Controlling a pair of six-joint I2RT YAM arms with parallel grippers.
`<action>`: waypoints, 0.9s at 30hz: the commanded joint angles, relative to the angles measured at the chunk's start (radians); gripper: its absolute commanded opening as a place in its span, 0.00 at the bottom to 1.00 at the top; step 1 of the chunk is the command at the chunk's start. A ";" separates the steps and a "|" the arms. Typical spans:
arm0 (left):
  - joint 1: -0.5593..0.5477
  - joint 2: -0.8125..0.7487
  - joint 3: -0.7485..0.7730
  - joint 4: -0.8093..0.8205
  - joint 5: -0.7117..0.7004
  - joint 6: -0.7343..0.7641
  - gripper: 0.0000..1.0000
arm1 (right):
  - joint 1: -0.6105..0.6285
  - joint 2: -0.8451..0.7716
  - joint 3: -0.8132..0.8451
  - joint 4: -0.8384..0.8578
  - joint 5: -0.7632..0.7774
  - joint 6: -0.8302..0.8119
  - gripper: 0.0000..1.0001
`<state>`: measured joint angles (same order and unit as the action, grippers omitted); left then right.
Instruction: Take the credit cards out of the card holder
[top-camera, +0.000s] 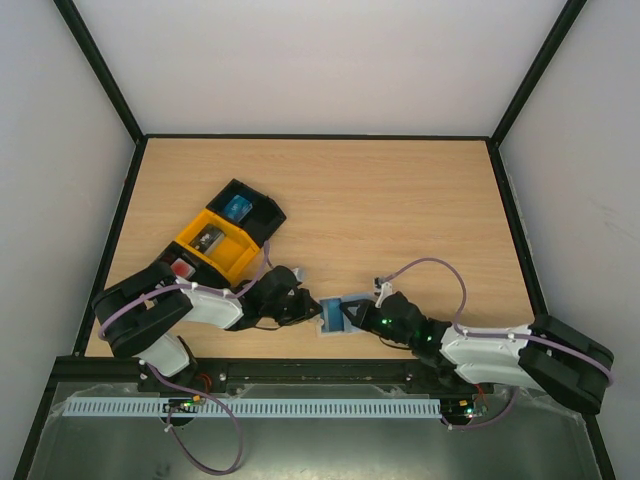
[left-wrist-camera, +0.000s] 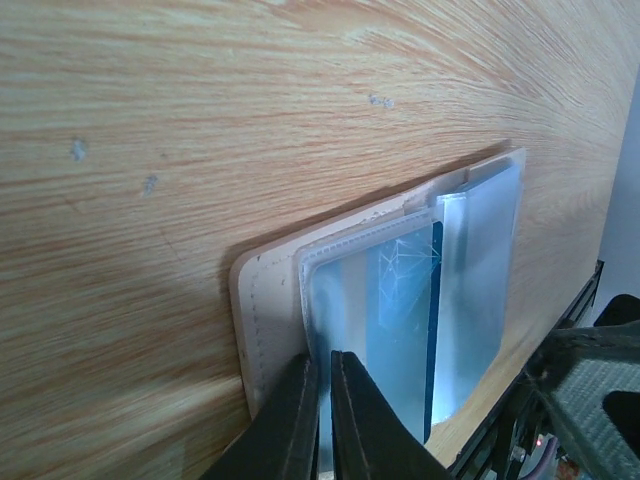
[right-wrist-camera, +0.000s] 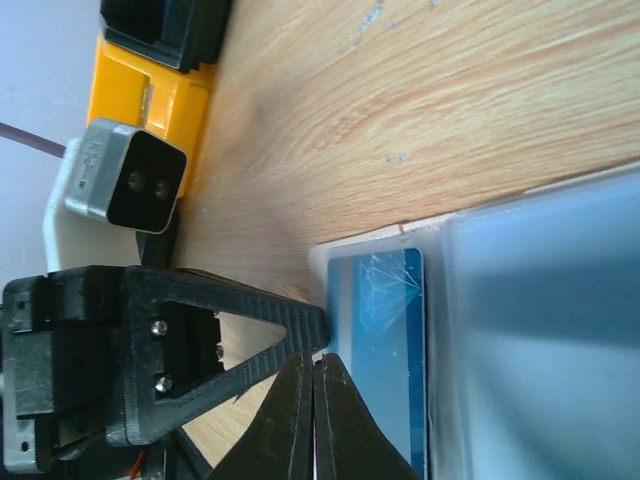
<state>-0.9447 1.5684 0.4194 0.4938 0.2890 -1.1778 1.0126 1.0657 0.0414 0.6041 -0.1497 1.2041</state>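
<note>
Bracing the card holder at the near edge of the bench, left gripper pinches its end; we judge right gripper, pressed together, is empty above the blue card.

Light wood table: yellow tray and black tray touching, left side; card holder flat near front edge.

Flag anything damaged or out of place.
Fine white lines, like scratches or cracks, web one corner of the blue card inside the pale blue-grey card holder at the near edge of the wooden table. Nothing else stands out.
</note>
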 joint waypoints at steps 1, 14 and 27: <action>-0.019 0.036 -0.022 -0.112 -0.010 0.017 0.09 | -0.003 -0.044 -0.023 -0.020 0.045 -0.030 0.02; -0.019 0.051 -0.035 -0.098 -0.012 0.021 0.03 | -0.011 0.026 0.016 -0.090 0.038 -0.035 0.19; -0.019 0.065 -0.040 -0.079 -0.004 0.020 0.03 | -0.010 0.174 0.046 0.012 -0.036 -0.036 0.16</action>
<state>-0.9470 1.5791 0.4122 0.5224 0.2871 -1.1709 1.0069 1.2148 0.0704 0.6006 -0.1711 1.1809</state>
